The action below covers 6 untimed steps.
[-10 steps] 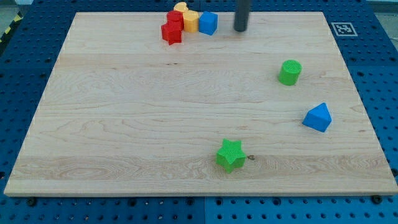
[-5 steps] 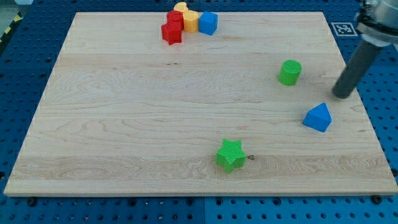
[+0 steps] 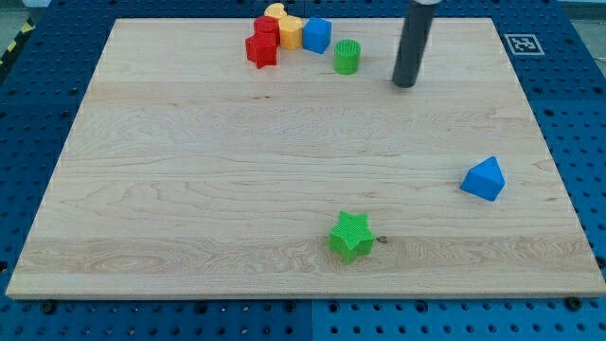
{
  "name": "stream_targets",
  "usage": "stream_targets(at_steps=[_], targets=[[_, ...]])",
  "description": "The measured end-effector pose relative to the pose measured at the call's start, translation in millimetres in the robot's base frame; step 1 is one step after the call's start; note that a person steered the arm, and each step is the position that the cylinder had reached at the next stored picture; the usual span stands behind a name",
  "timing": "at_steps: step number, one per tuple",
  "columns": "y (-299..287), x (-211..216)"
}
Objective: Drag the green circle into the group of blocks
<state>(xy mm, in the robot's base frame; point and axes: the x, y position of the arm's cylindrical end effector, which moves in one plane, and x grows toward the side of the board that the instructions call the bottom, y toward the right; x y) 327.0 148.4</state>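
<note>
The green circle (image 3: 347,57), a short cylinder, stands near the view's top, just right of and slightly below the blue block (image 3: 317,35). That blue block ends a tight group with a yellow block (image 3: 288,30) and red blocks (image 3: 262,44). A small gap separates the green circle from the blue block. My tip (image 3: 404,82) rests on the board to the right of the green circle, a short way apart from it and slightly lower.
A blue triangular block (image 3: 484,178) sits at the view's right. A green star (image 3: 351,236) sits low in the middle. The wooden board (image 3: 189,180) lies on a blue pegboard, with a marker tag (image 3: 522,44) at top right.
The green circle has moved from the right side up and left to beside the group. My tip went from the right edge to the top, right of the circle.
</note>
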Motion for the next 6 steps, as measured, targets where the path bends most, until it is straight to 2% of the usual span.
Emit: stream_targets(at_steps=[1, 3, 4, 5, 6], targets=[[-4, -35], [-93, -42], [-112, -42], [-100, -30], [-101, 0]])
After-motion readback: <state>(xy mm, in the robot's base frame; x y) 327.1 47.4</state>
